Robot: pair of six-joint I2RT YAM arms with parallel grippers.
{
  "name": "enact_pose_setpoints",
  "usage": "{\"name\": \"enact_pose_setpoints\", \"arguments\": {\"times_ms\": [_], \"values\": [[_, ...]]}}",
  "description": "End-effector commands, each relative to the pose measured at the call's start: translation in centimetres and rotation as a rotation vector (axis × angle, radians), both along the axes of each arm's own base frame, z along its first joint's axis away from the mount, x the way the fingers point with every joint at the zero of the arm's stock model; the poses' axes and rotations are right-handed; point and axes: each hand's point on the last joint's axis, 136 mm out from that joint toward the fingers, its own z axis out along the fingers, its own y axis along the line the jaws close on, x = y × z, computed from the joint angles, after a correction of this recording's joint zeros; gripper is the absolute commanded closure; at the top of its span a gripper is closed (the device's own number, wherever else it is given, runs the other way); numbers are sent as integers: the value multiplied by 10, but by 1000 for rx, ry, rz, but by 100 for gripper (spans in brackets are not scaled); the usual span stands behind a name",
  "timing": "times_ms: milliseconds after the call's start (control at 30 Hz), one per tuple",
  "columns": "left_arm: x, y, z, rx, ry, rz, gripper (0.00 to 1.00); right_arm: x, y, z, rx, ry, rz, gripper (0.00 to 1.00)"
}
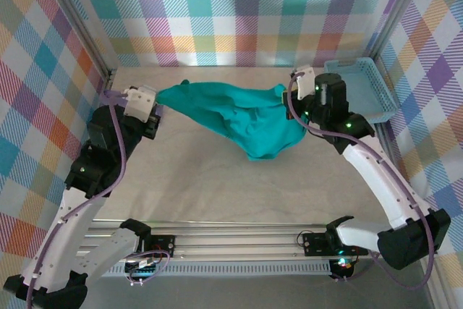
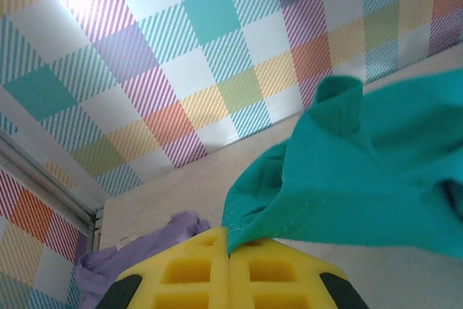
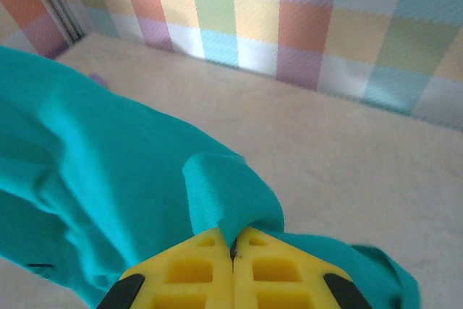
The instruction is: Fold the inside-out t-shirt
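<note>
Two grips: left pincer (image 2: 230,242) clamped tight on t-shirt (image 1: 246,121) left end; right pincer (image 3: 233,244) clamped on right end; fabric spans counter (image 1: 195,186) between.

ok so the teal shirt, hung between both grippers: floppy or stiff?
Likely floppy: the t-shirt sags in the middle between the left gripper and right gripper. Probably light: small pinches hold its ends up. Cloth bunches at the shut jaws, so slipping seems unlikely.

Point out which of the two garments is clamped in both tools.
The teal-green t-shirt, pinched at opposite ends by the left tool and right tool and hanging between them. The lavender garment lies ungripped beside the left wall.
</note>
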Motion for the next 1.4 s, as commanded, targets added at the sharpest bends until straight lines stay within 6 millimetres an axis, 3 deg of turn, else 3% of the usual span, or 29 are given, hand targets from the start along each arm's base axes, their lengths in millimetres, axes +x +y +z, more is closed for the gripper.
{"name": "enact_pose_setpoints", "arguments": {"times_ms": [0,133,267,300,367,500,600,700,833,967,1133,1233,1367], "values": [[-5,-1,9,-48,-20,-20,100,4,-3,-40,-34,108,-39,100],[-13,-10,-16,-62,46,-77,100,24,6,-85,-41,183,-50,97],[-17,-25,-33,-100,107,-155,100,73,1,-154,-160,379,-117,82],[-18,-28,-35,-112,118,-170,100,80,-2,-162,-197,407,-128,78],[-18,-32,-38,-135,137,-184,100,76,3,-163,-187,415,-106,70],[-15,-36,-42,-167,167,-189,100,18,17,-160,-129,424,-17,53],[-11,-36,-49,-163,190,-177,100,-41,18,-176,-93,520,12,46],[-8,-35,-52,-155,198,-162,100,-88,9,-200,-44,624,-13,38],[-9,-36,-52,-156,196,-170,100,-112,-10,-227,-22,669,-95,34],[-8,-36,-54,-151,199,-172,100,-106,-17,-246,-7,706,-159,34],[-8,-37,-59,-143,217,-177,100,-93,-17,-270,-20,747,-191,42],[-8,-35,-60,-138,217,-169,100,-84,-17,-280,-23,747,-199,56],[-6,-28,-58,-140,199,-125,100,-70,-21,-276,6,715,-207,86]]}}
